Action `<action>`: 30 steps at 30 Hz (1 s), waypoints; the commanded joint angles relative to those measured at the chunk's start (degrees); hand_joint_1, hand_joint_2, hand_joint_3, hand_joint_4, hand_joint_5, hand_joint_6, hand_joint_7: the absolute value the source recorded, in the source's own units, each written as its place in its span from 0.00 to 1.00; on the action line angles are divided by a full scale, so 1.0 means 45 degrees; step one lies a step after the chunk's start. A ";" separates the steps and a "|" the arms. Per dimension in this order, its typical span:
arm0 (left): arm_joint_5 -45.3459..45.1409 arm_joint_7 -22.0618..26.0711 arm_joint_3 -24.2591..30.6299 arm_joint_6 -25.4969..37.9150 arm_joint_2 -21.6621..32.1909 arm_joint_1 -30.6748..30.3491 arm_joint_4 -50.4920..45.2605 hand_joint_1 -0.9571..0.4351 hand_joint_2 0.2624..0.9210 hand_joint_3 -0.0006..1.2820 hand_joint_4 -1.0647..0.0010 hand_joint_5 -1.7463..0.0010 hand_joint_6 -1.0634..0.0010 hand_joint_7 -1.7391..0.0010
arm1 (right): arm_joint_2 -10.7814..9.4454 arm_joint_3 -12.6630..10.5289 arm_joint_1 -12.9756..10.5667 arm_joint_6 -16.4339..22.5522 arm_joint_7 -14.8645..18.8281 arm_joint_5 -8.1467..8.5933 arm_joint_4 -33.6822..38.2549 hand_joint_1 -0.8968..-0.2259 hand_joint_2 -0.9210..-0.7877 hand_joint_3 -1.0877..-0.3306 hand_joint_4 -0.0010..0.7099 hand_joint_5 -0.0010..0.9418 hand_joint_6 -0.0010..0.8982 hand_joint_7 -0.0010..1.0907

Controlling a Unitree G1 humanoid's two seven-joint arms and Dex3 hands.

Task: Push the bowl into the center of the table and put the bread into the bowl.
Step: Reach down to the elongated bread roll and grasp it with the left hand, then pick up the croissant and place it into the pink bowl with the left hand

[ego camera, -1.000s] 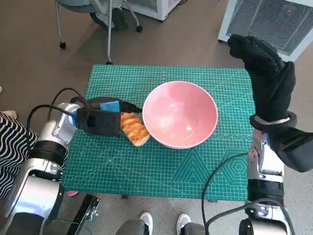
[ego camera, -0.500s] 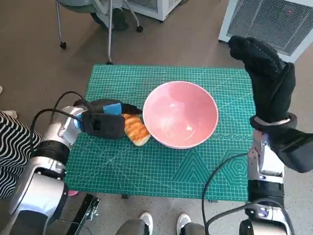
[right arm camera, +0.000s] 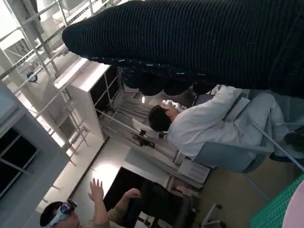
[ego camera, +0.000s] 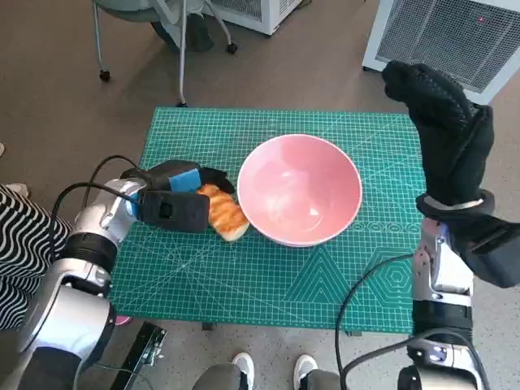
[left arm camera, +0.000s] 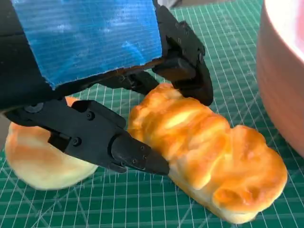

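The pink bowl (ego camera: 299,191) stands upright near the middle of the green mat table (ego camera: 244,276). Against its left side the golden bread (ego camera: 225,214) lies on the mat. My left hand (ego camera: 175,199) reaches it from the left. In the left wrist view black fingers (left arm camera: 183,66) touch the bread (left arm camera: 209,156) on both sides of one end, beside the bowl wall (left arm camera: 282,71). My right hand (ego camera: 443,122) is raised over the table's right edge with its fingers stretched out, holding nothing. The right wrist view shows the glove (right arm camera: 199,42), the room, a corner of the mat and an edge of the bowl.
A white grilled unit (ego camera: 455,32) stands behind the table's right corner and chair legs (ego camera: 162,24) behind its left. Striped fabric (ego camera: 20,236) is at the left edge, shoes (ego camera: 244,370) below the front edge. A seated person in white (right arm camera: 204,123) shows in the right wrist view.
My left hand has slid right, further over the bread, and its fingers now lie round the bread's end. Bowl, bread and right hand have stayed put.
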State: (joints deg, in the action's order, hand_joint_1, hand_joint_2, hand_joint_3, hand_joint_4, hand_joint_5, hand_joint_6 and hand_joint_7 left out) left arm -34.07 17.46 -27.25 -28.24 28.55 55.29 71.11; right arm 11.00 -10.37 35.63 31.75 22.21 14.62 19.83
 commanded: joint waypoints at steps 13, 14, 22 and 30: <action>0.0981 0.1777 0.0916 -0.0411 0.1172 0.0080 -0.1377 0.69 1.00 0.03 0.33 0.36 0.39 0.33 | 0.0018 0.0018 -0.0414 -0.0234 -0.0108 0.0123 -0.0100 0.22 0.00 0.60 0.25 0.00 0.11 0.38; 0.1158 0.1975 0.1082 -0.0445 0.1311 0.0051 -0.1668 0.69 1.00 0.03 0.33 0.36 0.38 0.33 | 0.0013 0.0020 -0.0412 -0.0231 -0.0113 0.0120 -0.0080 0.22 0.00 0.60 0.25 0.00 0.11 0.38; 0.2532 0.2920 0.2371 -0.0616 0.2180 -0.0429 -0.3986 0.69 0.99 0.02 0.30 0.38 0.38 0.34 | -0.0005 0.0031 -0.0364 -0.0215 -0.0103 0.0134 0.0038 0.23 0.00 0.60 0.25 0.00 0.11 0.38; 0.4472 0.3843 0.3904 0.0003 0.2606 -0.0861 -0.6757 0.69 0.98 0.01 0.23 0.44 0.35 0.34 | -0.0021 0.0064 -0.0328 -0.0268 -0.0161 0.0094 -0.0011 0.23 0.00 0.60 0.25 0.00 0.11 0.38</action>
State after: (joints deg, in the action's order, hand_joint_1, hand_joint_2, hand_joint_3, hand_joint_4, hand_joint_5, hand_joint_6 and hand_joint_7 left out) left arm -17.35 32.96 -12.21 -29.89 39.36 52.66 45.70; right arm 10.99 -10.23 34.96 31.37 21.98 15.44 19.24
